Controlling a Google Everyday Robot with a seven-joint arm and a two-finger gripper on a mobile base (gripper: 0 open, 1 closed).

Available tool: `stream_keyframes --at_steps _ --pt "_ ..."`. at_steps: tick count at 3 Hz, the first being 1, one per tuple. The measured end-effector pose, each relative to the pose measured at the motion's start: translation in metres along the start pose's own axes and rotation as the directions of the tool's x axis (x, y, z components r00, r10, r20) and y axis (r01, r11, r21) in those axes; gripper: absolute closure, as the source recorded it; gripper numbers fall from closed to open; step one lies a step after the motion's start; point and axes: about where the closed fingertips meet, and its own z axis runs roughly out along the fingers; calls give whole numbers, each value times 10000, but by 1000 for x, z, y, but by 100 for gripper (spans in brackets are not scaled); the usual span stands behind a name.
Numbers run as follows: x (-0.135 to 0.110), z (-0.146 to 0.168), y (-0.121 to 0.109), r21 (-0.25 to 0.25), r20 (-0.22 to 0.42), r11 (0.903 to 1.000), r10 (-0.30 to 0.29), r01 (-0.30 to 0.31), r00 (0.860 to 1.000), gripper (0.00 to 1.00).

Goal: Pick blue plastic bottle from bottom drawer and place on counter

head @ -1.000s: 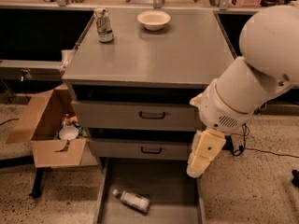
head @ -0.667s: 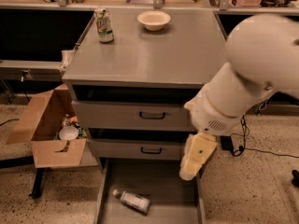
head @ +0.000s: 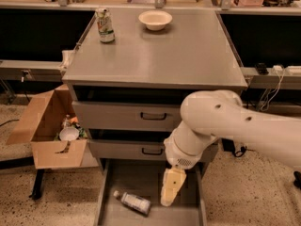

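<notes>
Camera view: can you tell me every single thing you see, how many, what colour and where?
blue plastic bottle: one, clear bluish with a white cap, lying on its side in the bottom drawer
bottom drawer: one, grey, pulled open at floor level
counter: one, grey, top of the cabinet
can: one, green and white, upright at the counter's back left
bowl: one, white, at the back of the counter
upper drawers: two, grey with black handles, above the bottom drawer
cardboard box: one, brown, on the floor left of the cabinet
arm: one, white, reaching in from the right
gripper: one, cream, over the bottom drawer, right of the bottle
</notes>
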Motion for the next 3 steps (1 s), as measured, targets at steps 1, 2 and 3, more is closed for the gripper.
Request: stream_keyframes --at_steps 1,2,3 --pt "17 107 4 -472 589 9981 428 -400 9973 0" --pt "17 111 3 -493 651 9981 400 -368 9971 0" --pt "15 157 -10 -332 1102 9989 380 -346 9932 0"
